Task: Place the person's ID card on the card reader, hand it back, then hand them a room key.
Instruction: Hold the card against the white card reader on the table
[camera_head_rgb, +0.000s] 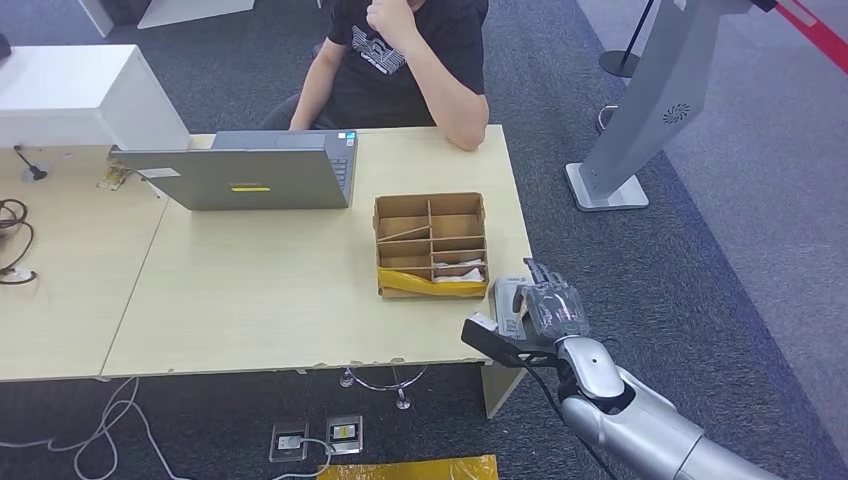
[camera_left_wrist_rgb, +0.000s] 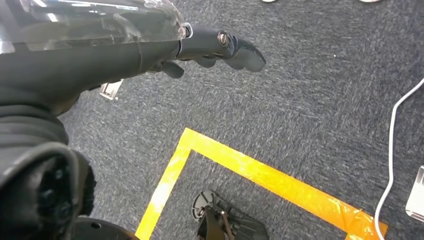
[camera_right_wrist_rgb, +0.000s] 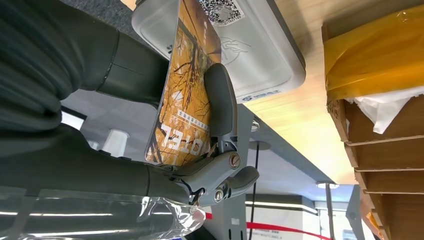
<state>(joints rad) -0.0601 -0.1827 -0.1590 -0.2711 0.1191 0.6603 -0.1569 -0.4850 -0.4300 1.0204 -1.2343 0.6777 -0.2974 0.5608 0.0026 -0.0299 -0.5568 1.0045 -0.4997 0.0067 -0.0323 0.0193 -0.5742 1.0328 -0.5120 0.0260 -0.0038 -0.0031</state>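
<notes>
My right hand (camera_head_rgb: 550, 310) hovers at the table's front right corner, over the white card reader (camera_head_rgb: 508, 300). In the right wrist view this hand (camera_right_wrist_rgb: 130, 75) pinches an orange card (camera_right_wrist_rgb: 187, 100) printed with trees and the word HOTEL, the thumb (camera_right_wrist_rgb: 221, 100) pressed on its face. The card is held on edge just above the reader (camera_right_wrist_rgb: 255, 50); I cannot tell whether they touch. The person (camera_head_rgb: 410, 60) sits at the far side of the table, one elbow on it. My left hand (camera_left_wrist_rgb: 150, 50) hangs over the carpet, fingers stretched out and holding nothing.
A divided cardboard box (camera_head_rgb: 430, 245) with white items in its front compartments stands just beyond the reader, also close in the right wrist view (camera_right_wrist_rgb: 380, 150). A grey laptop (camera_head_rgb: 240, 175) sits mid-table. A white case (camera_head_rgb: 80, 95) is at far left, a grey floor stand (camera_head_rgb: 640, 110) at right.
</notes>
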